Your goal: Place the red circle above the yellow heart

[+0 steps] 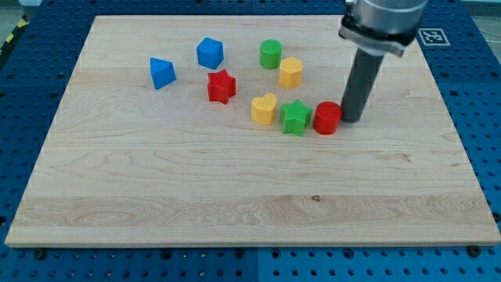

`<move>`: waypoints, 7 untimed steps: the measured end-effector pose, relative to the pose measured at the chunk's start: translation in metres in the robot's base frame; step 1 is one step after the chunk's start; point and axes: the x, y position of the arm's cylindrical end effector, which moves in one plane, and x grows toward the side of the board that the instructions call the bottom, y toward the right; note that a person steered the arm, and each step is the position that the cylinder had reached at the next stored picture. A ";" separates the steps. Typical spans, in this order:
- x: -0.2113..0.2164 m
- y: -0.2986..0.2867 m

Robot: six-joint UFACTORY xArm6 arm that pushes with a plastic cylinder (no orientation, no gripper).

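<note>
The red circle (327,117) lies right of the board's middle, touching or nearly touching the green star (296,117) on its left. The yellow heart (264,109) lies just left of the green star. My tip (351,119) stands on the board right against the red circle's right side. The rod rises from there to the arm at the view's top right.
A yellow hexagon (291,72) and a green cylinder (271,54) lie above the heart. A red star (221,86) lies to the heart's upper left. A blue cube-like block (210,53) and a blue triangle (162,73) lie further left. The wooden board (156,196) sits on a blue pegboard.
</note>
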 end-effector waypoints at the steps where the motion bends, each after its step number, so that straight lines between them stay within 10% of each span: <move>1: 0.012 -0.006; 7: -0.046 -0.038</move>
